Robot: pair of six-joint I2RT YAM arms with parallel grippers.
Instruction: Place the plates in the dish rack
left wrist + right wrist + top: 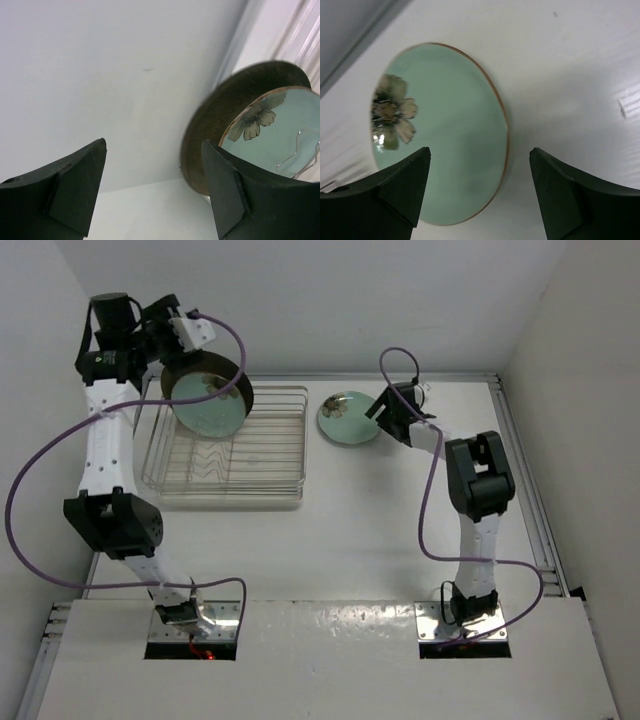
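Observation:
The dark brown plate (238, 377) stands tilted in the back left of the dish rack (285, 483), with a mint-green plate (208, 405) leaning against its face. Both show in the left wrist view, the brown one (215, 115) behind the mint one (280, 130). My left gripper (175, 358) is raised just behind the brown plate's rim; in its wrist view it (154, 145) is open, with wall, table and the brown plate's edge between the jaws. A second mint-green plate (345, 418) lies flat on the table right of the rack. My right gripper (480, 150) is open above that plate's (445, 140) right rim.
White walls close in the table at the back and on both sides. The rack's wavy wire dividers (215, 455) fill its front half. The left arm's purple cable (40, 460) loops out to the left, the right arm's cable (425, 510) runs beside its base.

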